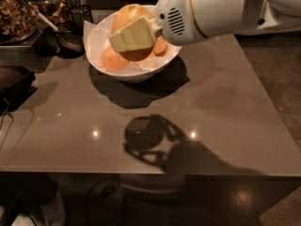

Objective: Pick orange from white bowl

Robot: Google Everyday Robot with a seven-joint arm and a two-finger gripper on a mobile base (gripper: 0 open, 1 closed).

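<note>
Gripper (126, 33) hangs over the bowl (134, 75) at the table's (221, 112) far side, clamped on the orange (128, 14). One pale finger (136, 34) crosses the fruit's front; the other is hidden behind it. The orange sits above the rim, over several smaller oranges (113, 60) in the paper lining. The white arm (216, 8) covers the bowl's right rim (its shadow falls mid-table). A dark jar (70, 36) stands just left of the bowl, with a jar of brown bits (14, 13) farther left.
</note>
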